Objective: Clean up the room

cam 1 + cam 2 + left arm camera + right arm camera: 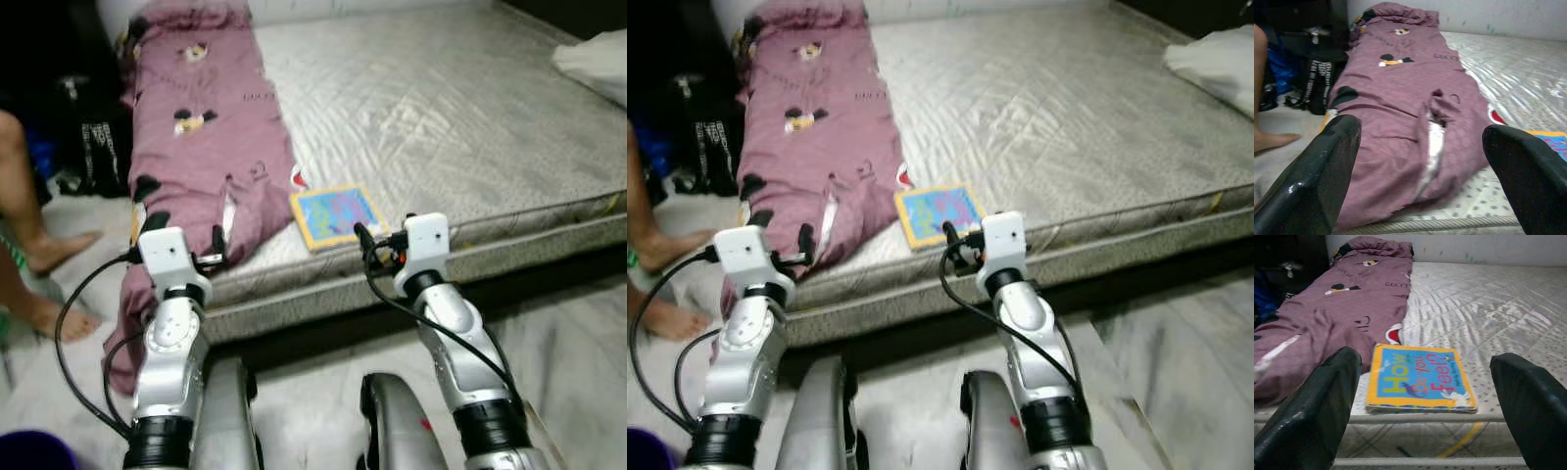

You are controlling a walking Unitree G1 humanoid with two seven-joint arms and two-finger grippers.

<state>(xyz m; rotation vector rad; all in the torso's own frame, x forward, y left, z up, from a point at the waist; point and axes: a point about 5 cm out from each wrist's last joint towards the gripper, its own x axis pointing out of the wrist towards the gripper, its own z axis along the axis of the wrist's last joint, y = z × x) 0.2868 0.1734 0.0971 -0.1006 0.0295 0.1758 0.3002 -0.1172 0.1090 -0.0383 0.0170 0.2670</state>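
A colourful children's book (335, 215) with a yellow border lies flat near the front edge of the grey mattress (441, 108). My right gripper (1430, 396) is open, raised just in front of the book (1420, 377) and short of the mattress edge. A mauve blanket (206, 127) with cartoon prints stretches along the mattress's left side and spills over the front edge. My left gripper (1425, 161) is open and faces the blanket (1400, 98) near its hanging end, with nothing between its fingers.
A person's bare legs and feet (39, 255) stand on the floor at the left. Dark bags (88, 137) sit by the wall behind them. A white pillow (598, 59) lies at the mattress's far right. Pale tiled floor (568, 343) runs before the bed.
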